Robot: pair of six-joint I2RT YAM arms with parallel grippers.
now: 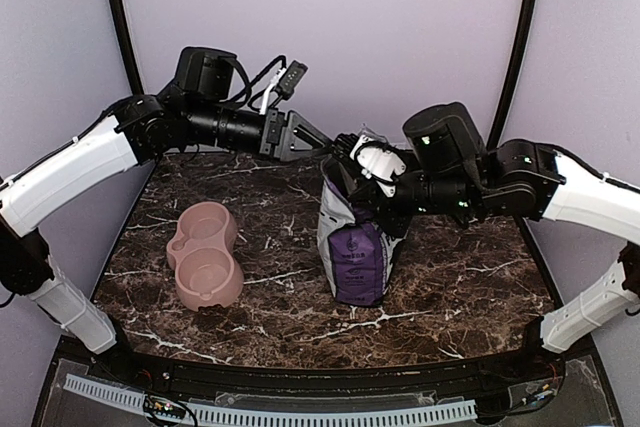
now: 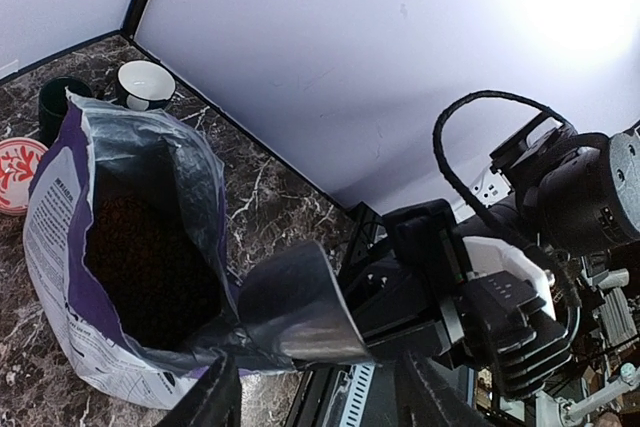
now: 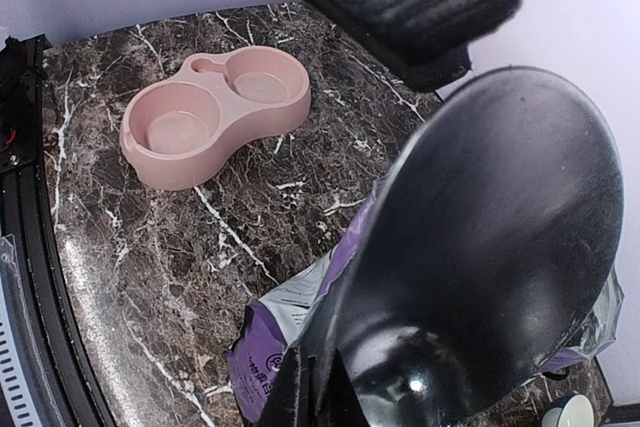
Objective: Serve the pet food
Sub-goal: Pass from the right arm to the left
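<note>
The pet food (image 2: 140,257) is a dark heap of brown kibble inside the open purple-and-white bag (image 1: 355,242), which stands upright mid-table. My right gripper (image 1: 352,159) is shut on the handle of a shiny black scoop (image 3: 490,237). The scoop's bowl hangs at the bag's mouth and looks empty. In the right wrist view the fingertips (image 3: 305,387) meet low in the frame. My left gripper (image 1: 312,137) hovers open just behind and left of the bag's top, holding nothing. The pink double bowl (image 1: 205,252) sits left of the bag, both wells empty.
A white cup (image 2: 145,84), a dark green cup (image 2: 60,102) and a red-patterned dish (image 2: 18,172) stand at the back of the marble table (image 1: 450,277). Lilac walls close in the back and sides. The two wrists are close together above the bag.
</note>
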